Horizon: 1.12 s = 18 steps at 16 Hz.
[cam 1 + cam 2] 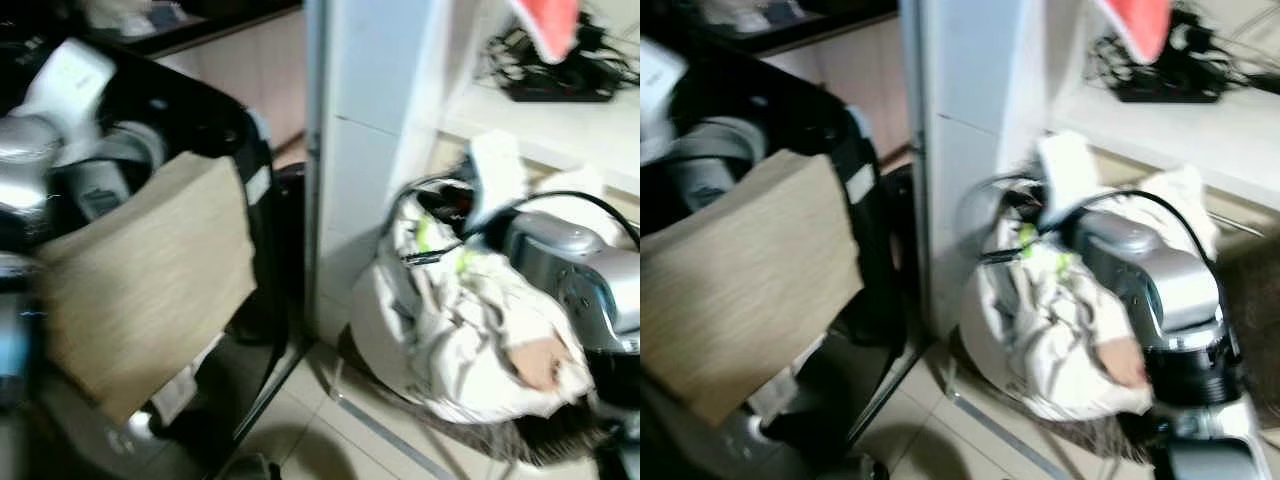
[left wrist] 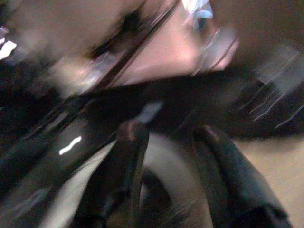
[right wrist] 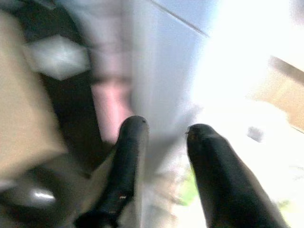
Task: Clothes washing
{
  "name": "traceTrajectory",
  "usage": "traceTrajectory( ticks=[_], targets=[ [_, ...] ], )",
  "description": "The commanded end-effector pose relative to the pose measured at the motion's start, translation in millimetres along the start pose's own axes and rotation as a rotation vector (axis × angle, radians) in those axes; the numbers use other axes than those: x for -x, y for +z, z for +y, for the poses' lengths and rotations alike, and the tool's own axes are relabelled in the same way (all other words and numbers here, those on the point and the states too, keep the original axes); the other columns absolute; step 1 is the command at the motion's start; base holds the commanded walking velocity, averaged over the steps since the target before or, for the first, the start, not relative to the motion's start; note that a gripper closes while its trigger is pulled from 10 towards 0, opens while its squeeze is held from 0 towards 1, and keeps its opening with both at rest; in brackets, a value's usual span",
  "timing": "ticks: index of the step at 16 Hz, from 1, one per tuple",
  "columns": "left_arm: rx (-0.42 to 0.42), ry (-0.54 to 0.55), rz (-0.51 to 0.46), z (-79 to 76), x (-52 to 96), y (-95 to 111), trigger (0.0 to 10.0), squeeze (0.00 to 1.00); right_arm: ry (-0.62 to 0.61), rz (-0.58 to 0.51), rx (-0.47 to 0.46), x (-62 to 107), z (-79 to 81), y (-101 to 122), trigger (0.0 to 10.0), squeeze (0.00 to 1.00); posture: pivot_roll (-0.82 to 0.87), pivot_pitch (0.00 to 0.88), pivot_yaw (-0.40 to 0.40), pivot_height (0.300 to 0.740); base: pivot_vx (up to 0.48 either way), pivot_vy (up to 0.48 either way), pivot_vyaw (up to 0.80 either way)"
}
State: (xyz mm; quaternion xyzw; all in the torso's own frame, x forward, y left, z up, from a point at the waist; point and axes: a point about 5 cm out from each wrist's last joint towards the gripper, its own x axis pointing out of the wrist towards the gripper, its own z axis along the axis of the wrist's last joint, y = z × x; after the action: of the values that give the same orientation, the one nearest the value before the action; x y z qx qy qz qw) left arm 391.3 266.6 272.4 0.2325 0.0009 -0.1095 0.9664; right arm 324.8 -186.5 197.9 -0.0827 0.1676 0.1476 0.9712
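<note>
Your right gripper (image 3: 164, 142) is hovering with fingers apart and empty; the pile of pale clothes (image 1: 470, 320) is lying just below it. You're best lowering slowly, pinching one loose fold.

Blurred view here: a beige cloth (image 1: 150, 275) hangs over the rim of the black washing machine (image 1: 215, 110) on the left, with the left arm (image 1: 40, 140) above its opening. A white pillar (image 1: 365, 150) stands in the middle. On the right, a heap of pale laundry (image 1: 460, 320) sits beside the right arm (image 1: 580, 265), below a white shelf (image 1: 560, 125) carrying black cables (image 1: 555, 70).
</note>
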Motion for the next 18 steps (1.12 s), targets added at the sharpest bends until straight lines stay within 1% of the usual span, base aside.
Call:
traceTrajectory(
  ticks=[1,2,3,4,5,6,8,9,11,12,13,14,15,18],
  targets=[
    [0.12,-0.212,-0.185,-45.9,-7.2,17,10.0,0.0,-0.11,0.047,0.06,-6.4,-18.1,-8,10.0,1.0,-0.11,0.0,0.041,0.74,0.0,0.0,0.0],
    [0.196,-0.322,-0.227,-75.4,-7.5,18,10.0,0.0,-0.14,0.079,0.054,-9.6,-26.6,-14,10.0,1.0,-0.11,0.0,0.041,0.74,0.0,0.0,0.0],
    [0.238,-0.396,-0.236,-99.1,-6.9,16,10.0,0.0,-0.17,0.105,0.05,-11.7,-34.7,-19,10.0,1.0,-0.11,0.0,0.041,0.74,0.0,0.0,0.0],
    [0.267,-0.475,-0.245,-128.8,-4.6,16,10.0,0.0,-0.217,0.131,0.044,-14.6,-45.7,-25,10.0,1.0,-0.11,0.0,0.042,0.74,0.0,0.0,0.0],
    [0.282,-0.515,-0.246,-142.4,-2.7,15,10.0,0.0,-0.245,0.145,0.039,-15.6,-51.6,-28,10.0,1.0,-0.11,0.0,0.042,0.74,0.0,0.0,0.0],
    [0.311,-0.6,-0.251,-169.2,3.7,15,10.0,0.0,-0.313,0.192,0.029,-17.3,-64.7,-37,10.0,1.0,-0.11,0.0,0.041,0.74,0.0,0.0,0.0],
    [0.33,-0.657,-0.258,-183.3,9.3,16,10.0,0.0,-0.357,0.222,0.019,-17.1,-72.2,-44,10.0,1.0,-0.11,0.0,0.039,0.74,0.0,0.0,0.0],
    [0.341,-0.761,-0.244,-200.0,24.2,14,10.0,0.0,-0.426,0.278,-0.018,-15.9,-83.9,-59,10.0,1.0,-0.11,0.0,0.038,0.74,0.0,0.0,0.0],
    [0.354,-0.786,-0.22,-206.1,33.9,12,10.0,0.0,-0.442,0.306,-0.057,-17.2,-88.5,-71,10.0,1.0,-0.11,0.0,0.041,0.74,0.0,0.0,0.0],
    [0.355,-0.791,-0.207,-210.3,38.6,10,10.0,0.0,-0.445,0.318,-0.1,-18.9,-90.9,-79,10.0,0.47,-0.11,0.0,0.043,0.74,0.0,0.0,0.0],
    [0.362,-0.788,-0.199,-212.3,40.3,9,10.0,0.0,-0.455,0.325,-0.114,-19.2,-92.6,-83,10.0,0.0,-0.11,0.0,0.046,0.74,0.0,0.0,0.0],
    [0.357,-0.779,-0.178,-216.3,43.1,6,10.0,0.0,-0.46,0.352,-0.149,-19.4,-93.8,-93,10.0,0.0,-0.11,0.0,0.048,0.74,0.0,0.0,0.0],
    [0.355,-0.793,-0.162,-219.8,46.9,4,10.0,0.0,-0.467,0.386,-0.176,-18.8,-93.6,-101,10.0,0.0,-0.11,0.0,0.048,0.74,0.0,0.0,0.0],
    [0.333,-0.84,-0.126,-224.7,55.9,1,10.0,0.0,-0.435,0.453,-0.217,-19.4,-88.8,-114,10.0,0.0,-0.1,0.0,0.046,0.74,0.0,0.0,0.0]
  ],
)
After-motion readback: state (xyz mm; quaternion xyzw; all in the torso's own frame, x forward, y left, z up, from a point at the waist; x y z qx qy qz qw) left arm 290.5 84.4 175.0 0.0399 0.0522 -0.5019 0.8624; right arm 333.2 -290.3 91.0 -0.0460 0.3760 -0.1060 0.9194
